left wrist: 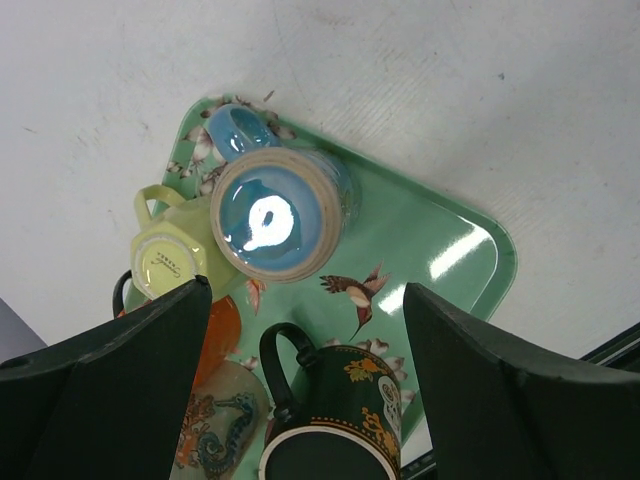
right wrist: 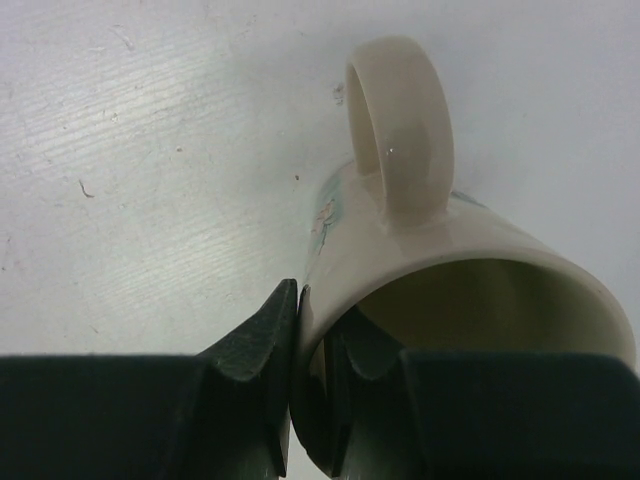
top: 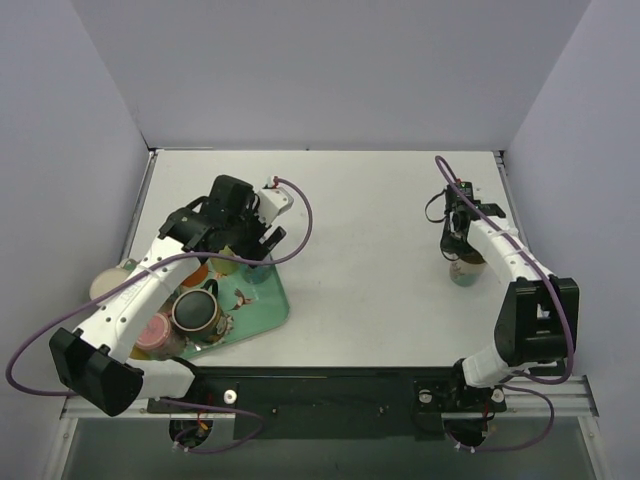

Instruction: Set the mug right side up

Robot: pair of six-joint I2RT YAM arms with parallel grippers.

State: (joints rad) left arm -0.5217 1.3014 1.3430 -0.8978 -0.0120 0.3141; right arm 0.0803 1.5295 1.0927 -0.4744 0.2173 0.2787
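A cream mug [right wrist: 440, 250] with a faint blue print stands on the white table at the right [top: 467, 268]. Its mouth faces up toward the wrist and its handle [right wrist: 400, 120] points away. My right gripper [right wrist: 310, 300] is shut on the mug's wall at the rim, one finger inside and one outside; in the top view the gripper [top: 458, 242] sits right over the mug. My left gripper [left wrist: 305, 330] is open and empty, hovering above a green tray [left wrist: 420, 230] of mugs at the left [top: 240, 255].
The green tray [top: 262, 300] holds a blue mug [left wrist: 280, 215], a yellow mug [left wrist: 165, 262] bottom up, a black and gold mug [left wrist: 345, 400], an orange one [left wrist: 215, 330] and a pink one [top: 155, 335]. A cream cup [top: 108, 285] stands off the tray's left.
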